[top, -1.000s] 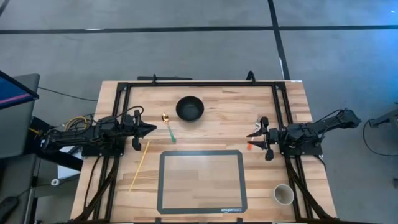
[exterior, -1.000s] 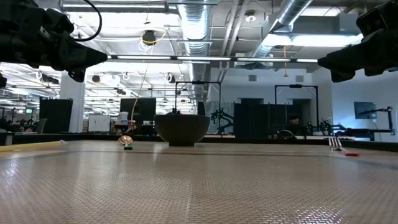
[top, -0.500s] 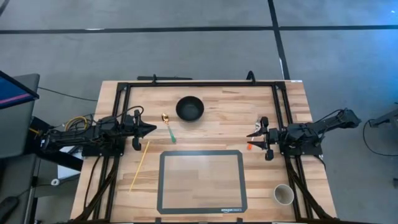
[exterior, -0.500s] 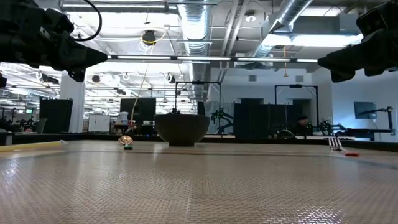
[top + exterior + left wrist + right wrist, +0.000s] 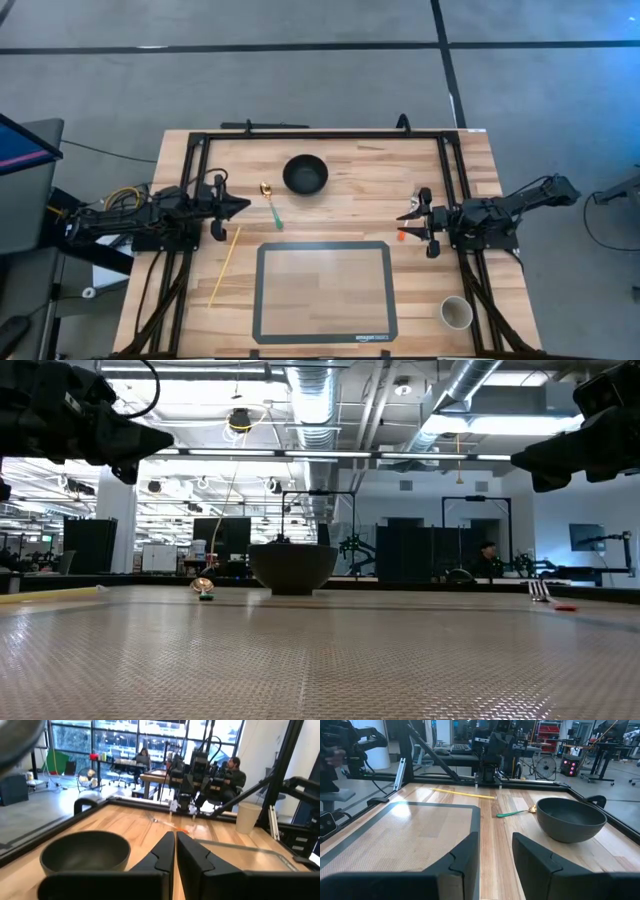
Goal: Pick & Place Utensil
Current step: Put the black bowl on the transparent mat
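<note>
A spoon (image 5: 270, 207) with a gold bowl and a green handle lies flat on the wood between my left gripper (image 5: 244, 205) and the black bowl (image 5: 305, 174). It also shows in the right wrist view as a spoon (image 5: 514, 813) beside the bowl (image 5: 570, 818). My left gripper (image 5: 175, 851) is shut and hovers above the table, left of the spoon. My right gripper (image 5: 495, 852) is open and hovers near the right rail, over an orange-handled utensil (image 5: 402, 236) that lies on the table.
A grey-bordered mat (image 5: 324, 290) lies at the near middle of the table. A yellow stick (image 5: 224, 265) lies left of it. A paper cup (image 5: 457, 313) stands at the near right corner. Black frame rails (image 5: 320, 135) run along the far and side edges.
My left gripper has risen a little above the table, staying shut. The right arm and all the objects have kept still.
</note>
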### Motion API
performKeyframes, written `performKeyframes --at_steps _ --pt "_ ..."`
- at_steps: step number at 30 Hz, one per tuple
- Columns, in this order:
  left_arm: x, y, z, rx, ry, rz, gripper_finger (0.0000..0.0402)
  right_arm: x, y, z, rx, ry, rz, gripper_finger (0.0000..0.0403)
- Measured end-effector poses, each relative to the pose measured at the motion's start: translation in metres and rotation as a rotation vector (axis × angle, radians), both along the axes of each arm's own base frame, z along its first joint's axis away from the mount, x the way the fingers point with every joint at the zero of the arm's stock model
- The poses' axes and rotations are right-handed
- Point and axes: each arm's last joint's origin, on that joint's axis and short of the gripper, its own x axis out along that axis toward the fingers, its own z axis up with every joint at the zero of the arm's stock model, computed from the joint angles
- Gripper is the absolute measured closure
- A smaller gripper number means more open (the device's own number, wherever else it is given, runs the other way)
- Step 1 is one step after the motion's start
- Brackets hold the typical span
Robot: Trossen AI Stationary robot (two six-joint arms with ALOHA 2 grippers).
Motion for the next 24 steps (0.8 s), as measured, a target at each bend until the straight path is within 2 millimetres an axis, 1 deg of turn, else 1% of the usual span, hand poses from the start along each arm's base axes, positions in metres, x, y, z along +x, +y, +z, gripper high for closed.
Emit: performKeyframes --at_steps 6,12,15,19,22,24 --pt "0.0 0.0 0.003 -0.035 -0.036 -0.003 0.0384 0.0 0.0 0.0 0.0 0.0 0.0 0.029" --pt "-0.001 0.0 0.017 -0.004 -0.177 -0.003 0.0382 0.0 0.0 0.0 0.0 0.0 0.0 0.029" --pt "0.002 0.0 0.024 0.061 -0.158 0.008 0.0369 0.0 0.0 0.0 0.0 0.0 0.0 0.029" --pt "0.015 0.003 0.043 0.065 -0.088 0.018 0.0338 0.0 0.0 0.0 0.0 0.0 0.0 0.029" --pt "0.032 0.006 0.06 0.06 -0.024 0.032 0.031 0.0 0.0 0.0 -0.004 0.005 0.0 0.029" --pt "0.047 0.01 0.071 0.055 0.028 0.042 0.0292 0.0 0.0 -0.001 -0.004 0.005 0.0 0.029"
